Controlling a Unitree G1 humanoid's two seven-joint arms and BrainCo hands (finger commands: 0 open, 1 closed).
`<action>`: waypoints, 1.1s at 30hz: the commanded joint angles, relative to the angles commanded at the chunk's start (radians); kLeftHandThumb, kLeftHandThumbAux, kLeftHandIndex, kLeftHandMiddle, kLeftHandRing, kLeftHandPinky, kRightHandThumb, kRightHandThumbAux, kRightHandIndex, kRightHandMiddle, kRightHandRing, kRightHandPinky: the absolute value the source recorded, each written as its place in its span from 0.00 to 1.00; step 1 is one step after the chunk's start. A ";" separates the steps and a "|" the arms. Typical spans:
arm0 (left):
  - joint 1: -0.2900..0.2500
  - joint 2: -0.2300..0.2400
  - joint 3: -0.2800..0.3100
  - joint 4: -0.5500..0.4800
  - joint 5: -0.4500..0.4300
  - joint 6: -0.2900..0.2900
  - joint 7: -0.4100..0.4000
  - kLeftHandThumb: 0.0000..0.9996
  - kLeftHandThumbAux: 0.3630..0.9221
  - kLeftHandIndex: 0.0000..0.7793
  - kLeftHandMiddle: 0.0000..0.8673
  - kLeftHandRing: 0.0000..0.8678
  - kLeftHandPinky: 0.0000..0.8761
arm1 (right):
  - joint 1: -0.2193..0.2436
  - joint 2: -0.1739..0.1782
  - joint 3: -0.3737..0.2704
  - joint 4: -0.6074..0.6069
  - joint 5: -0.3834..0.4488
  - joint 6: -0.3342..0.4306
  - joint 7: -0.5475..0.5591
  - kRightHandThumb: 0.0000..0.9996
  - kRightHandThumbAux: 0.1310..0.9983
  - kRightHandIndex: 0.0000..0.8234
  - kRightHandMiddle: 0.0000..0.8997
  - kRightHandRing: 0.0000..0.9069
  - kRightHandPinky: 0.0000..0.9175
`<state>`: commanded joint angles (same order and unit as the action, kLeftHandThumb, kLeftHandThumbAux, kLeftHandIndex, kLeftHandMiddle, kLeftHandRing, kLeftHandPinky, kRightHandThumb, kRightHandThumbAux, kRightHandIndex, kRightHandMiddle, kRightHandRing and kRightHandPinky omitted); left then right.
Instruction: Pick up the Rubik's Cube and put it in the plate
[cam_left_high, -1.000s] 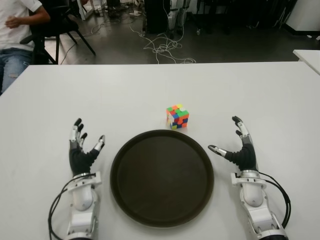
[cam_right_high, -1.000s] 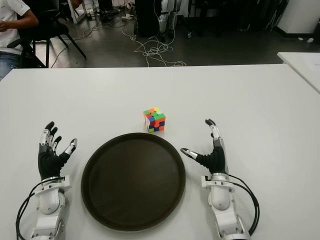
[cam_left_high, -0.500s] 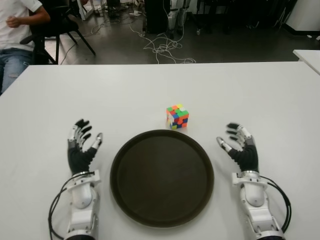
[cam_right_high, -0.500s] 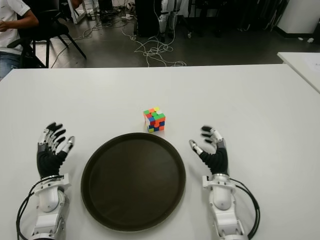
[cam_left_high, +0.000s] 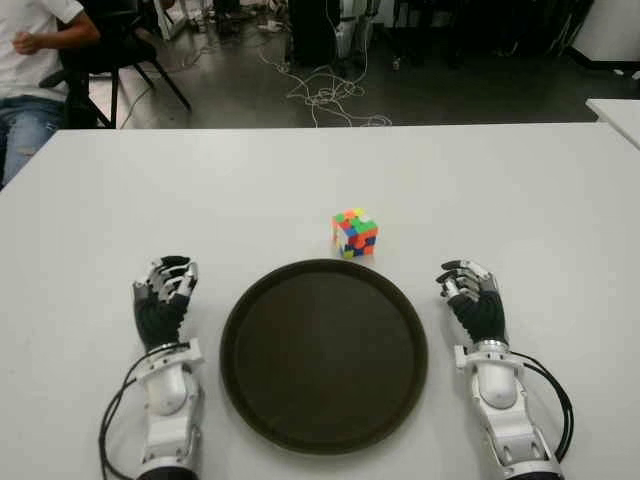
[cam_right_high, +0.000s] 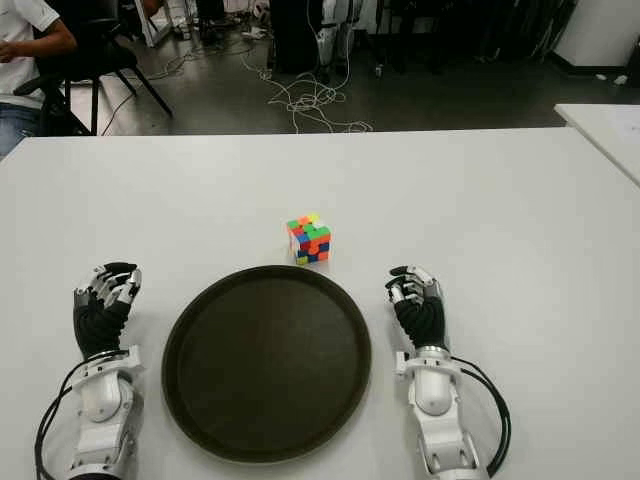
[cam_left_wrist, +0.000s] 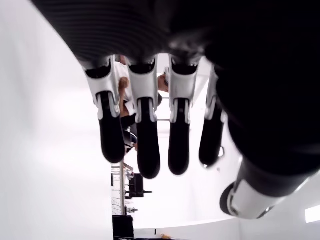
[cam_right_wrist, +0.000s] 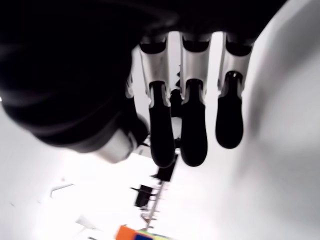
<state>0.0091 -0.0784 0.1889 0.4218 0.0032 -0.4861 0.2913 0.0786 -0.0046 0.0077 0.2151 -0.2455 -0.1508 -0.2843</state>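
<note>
Table (cam_left_high: 520, 190): white, bearing everything below.
Plate (cam_left_high: 324, 355): dark, round, nothing in it, lying between the two hands.
Left hand (cam_left_high: 163, 305): left of the plate, apart from its rim; fingers (cam_left_wrist: 142, 145) curled down toward the palm, holding nothing.
Right hand (cam_left_high: 473, 300): right of the plate, apart from it; fingers (cam_right_wrist: 192, 135) likewise curled in, holding nothing.
Rubik's Cube (cam_left_high: 355, 233): on the table just beyond the plate's far rim, untouched by either hand.
</note>
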 joint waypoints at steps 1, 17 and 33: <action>0.000 0.001 0.000 0.001 0.001 0.000 0.000 0.69 0.63 0.54 0.50 0.50 0.49 | 0.000 -0.001 0.001 -0.002 -0.005 0.005 -0.002 0.70 0.69 0.52 0.61 0.63 0.67; -0.006 -0.001 0.007 0.013 -0.009 0.001 -0.008 0.70 0.63 0.54 0.52 0.51 0.50 | -0.002 -0.013 0.014 -0.006 -0.055 0.022 -0.016 0.70 0.69 0.52 0.66 0.68 0.72; -0.009 -0.002 0.008 0.018 0.000 -0.009 0.000 0.70 0.63 0.54 0.52 0.52 0.50 | -0.009 -0.020 0.017 0.015 -0.071 0.003 -0.030 0.70 0.69 0.52 0.67 0.69 0.73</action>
<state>0.0006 -0.0802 0.1965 0.4394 0.0034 -0.4955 0.2908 0.0700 -0.0241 0.0252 0.2297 -0.3168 -0.1478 -0.3145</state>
